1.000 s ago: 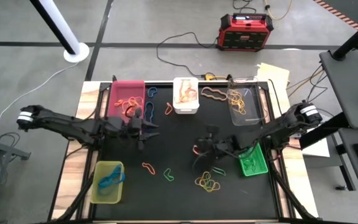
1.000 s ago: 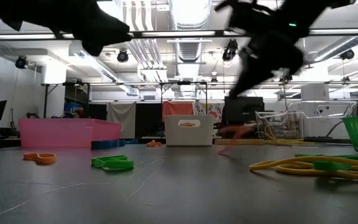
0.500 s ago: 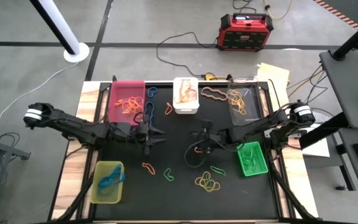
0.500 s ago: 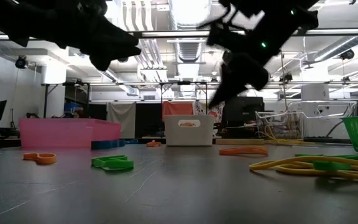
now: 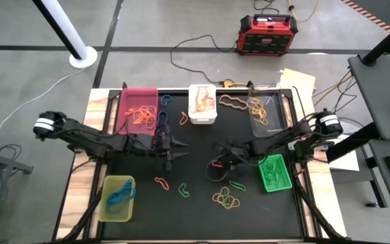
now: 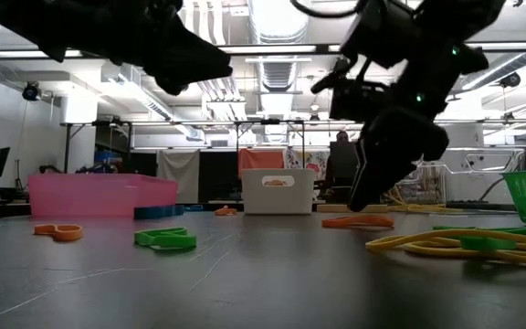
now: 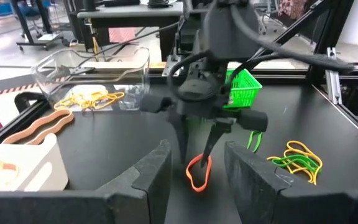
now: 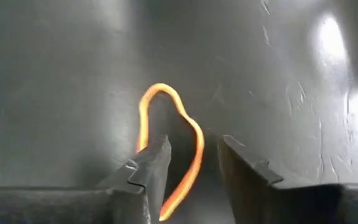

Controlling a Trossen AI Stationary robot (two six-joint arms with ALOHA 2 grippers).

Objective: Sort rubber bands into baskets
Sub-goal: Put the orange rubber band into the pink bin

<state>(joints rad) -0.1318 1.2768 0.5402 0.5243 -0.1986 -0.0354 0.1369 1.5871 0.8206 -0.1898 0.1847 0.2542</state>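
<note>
- My right gripper (image 5: 217, 160) points down, fingers apart, straddling an orange band (image 8: 169, 149) on the mat (image 5: 195, 203) mid-table.
- My left gripper (image 5: 175, 150) hovers nearby, fingers apart, empty.

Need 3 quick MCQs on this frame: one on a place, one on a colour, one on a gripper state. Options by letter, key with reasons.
1. Where does the yellow-green basket sit in the high view?
A. near left corner of the table
B. far right corner
C. centre, between the arms

2. What colour is the rubber band right under the right gripper?
A. blue
B. orange
C. green

3. How do the right gripper's fingers stand?
A. shut on the band
B. apart, with the band lying on the table between them
C. holding a basket

Key:
1 A, the high view shows it at the lower left of the black table, by the left arm.
2 B, the right wrist view shows an orange loop.
3 B, the right wrist view shows a gap between the fingers and the loop flat on the table.
</note>
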